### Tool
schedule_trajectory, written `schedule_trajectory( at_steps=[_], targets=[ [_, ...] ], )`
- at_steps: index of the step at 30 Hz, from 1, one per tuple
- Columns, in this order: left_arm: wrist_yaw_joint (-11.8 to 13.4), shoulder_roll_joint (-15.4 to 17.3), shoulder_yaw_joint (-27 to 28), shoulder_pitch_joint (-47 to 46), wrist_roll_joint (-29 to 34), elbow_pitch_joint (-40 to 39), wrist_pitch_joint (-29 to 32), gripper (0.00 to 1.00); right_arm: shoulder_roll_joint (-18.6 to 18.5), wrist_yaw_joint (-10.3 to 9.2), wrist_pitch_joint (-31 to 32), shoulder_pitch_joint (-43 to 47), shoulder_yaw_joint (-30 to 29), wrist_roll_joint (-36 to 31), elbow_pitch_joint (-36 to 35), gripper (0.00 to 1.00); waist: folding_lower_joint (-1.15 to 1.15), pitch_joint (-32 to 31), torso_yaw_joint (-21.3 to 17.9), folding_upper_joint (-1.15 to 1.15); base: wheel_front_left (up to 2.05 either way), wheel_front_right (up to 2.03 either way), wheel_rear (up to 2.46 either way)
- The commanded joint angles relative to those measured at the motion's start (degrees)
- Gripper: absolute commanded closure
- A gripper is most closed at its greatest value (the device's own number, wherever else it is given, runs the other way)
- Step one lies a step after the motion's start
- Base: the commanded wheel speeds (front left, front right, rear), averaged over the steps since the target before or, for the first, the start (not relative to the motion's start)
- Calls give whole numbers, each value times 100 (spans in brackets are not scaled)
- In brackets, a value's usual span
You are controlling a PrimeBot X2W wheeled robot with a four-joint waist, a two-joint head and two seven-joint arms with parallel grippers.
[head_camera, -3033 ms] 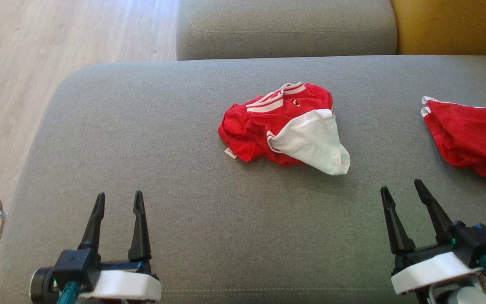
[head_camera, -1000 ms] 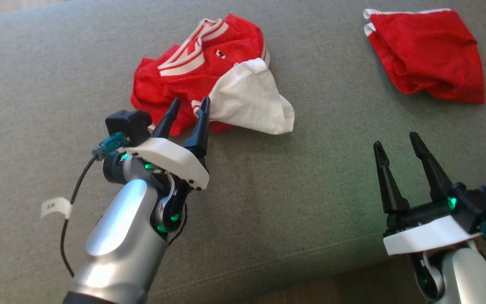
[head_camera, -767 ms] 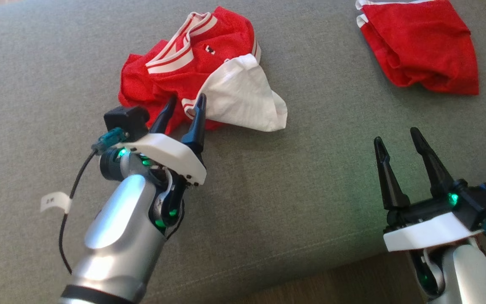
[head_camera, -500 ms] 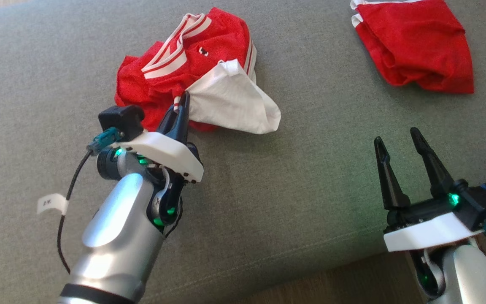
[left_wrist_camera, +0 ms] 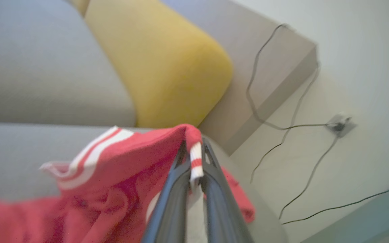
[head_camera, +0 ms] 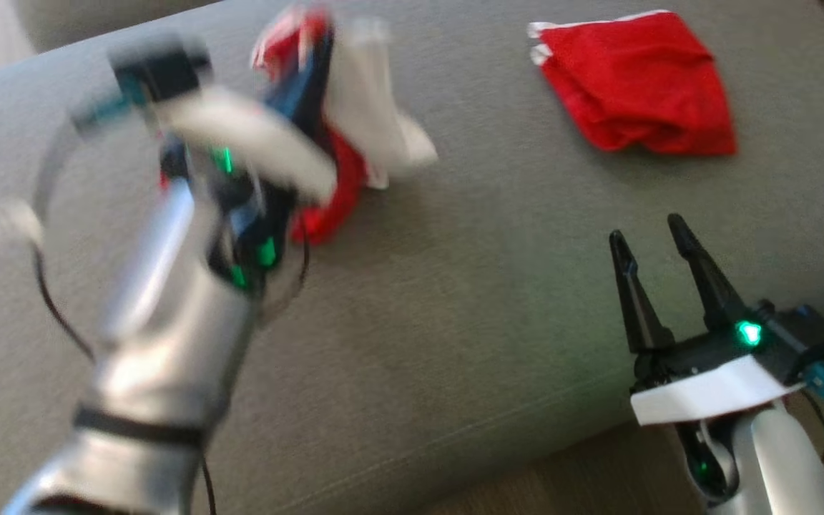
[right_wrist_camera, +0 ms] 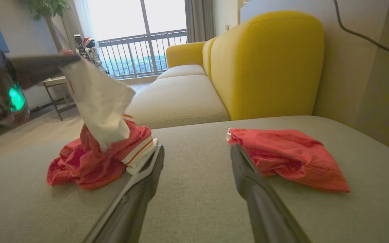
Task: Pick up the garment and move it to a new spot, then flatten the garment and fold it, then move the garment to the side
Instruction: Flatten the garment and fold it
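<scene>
The red and white garment (head_camera: 355, 136) is partly lifted off the grey sofa seat (head_camera: 455, 300); its white sleeve hangs from my left gripper (head_camera: 315, 43), which is shut on a striped cuff (left_wrist_camera: 196, 162). The lifted white part (right_wrist_camera: 96, 98) rises above the red bulk (right_wrist_camera: 93, 162) still resting on the seat. The left arm is blurred in the head view. My right gripper (head_camera: 651, 229) stands open above the seat's front right, with nothing between its fingers (right_wrist_camera: 140, 189).
A second red garment (head_camera: 634, 86) lies folded on the seat at the far right, also near the right fingertip (right_wrist_camera: 282, 158). A yellow cushion (right_wrist_camera: 265, 64) backs the sofa. Cables (left_wrist_camera: 282, 118) run along the wall. The seat's front edge (head_camera: 526, 429) is close.
My left gripper, shut on the cuff half a second ago, has swung up and away, pulling the white sleeve and part of the red cloth off the seat. The head camera shifted too.
</scene>
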Motion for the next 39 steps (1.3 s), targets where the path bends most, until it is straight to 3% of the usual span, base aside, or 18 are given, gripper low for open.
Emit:
schedule_trajectory(
  at_steps=[1,8,13,18,23,27,33,39],
  targets=[
    [50,79,284,-866,-182,-502,256,100,-51,-2,-54,-294,134,109,-191,0,0,-73,-279,0,0,0,0],
    [302,87,655,-2133,-441,-1046,609,100,-51,-2,-54,-394,168,267,-177,0,0,-213,-654,0,0,0,0],
    [607,74,806,-3068,-236,-1089,435,100,-51,-2,-54,-347,133,269,-146,0,0,-374,-716,0,0,0,0],
    [1164,66,1247,-3723,-42,-504,-136,100,-51,-2,-54,-309,96,300,-157,0,0,-498,-562,0,0,0,0],
    [1435,216,1617,-3240,-154,330,-321,100,-51,-2,-54,-315,147,376,-157,0,0,-533,-402,0,0,0,0],
    [1375,409,1912,-2266,-382,798,-396,100,-51,-2,-54,-290,192,423,-157,0,0,-488,-308,0,0,0,0],
    [999,842,2189,-792,-533,1055,-624,100,-51,-2,-54,-210,339,539,75,0,0,-307,-106,0,0,0,0],
    [747,1207,2354,-214,-529,1149,-866,100,-51,-2,-54,-368,1098,1631,958,0,0,-77,152,0,0,0,0]
  ],
)
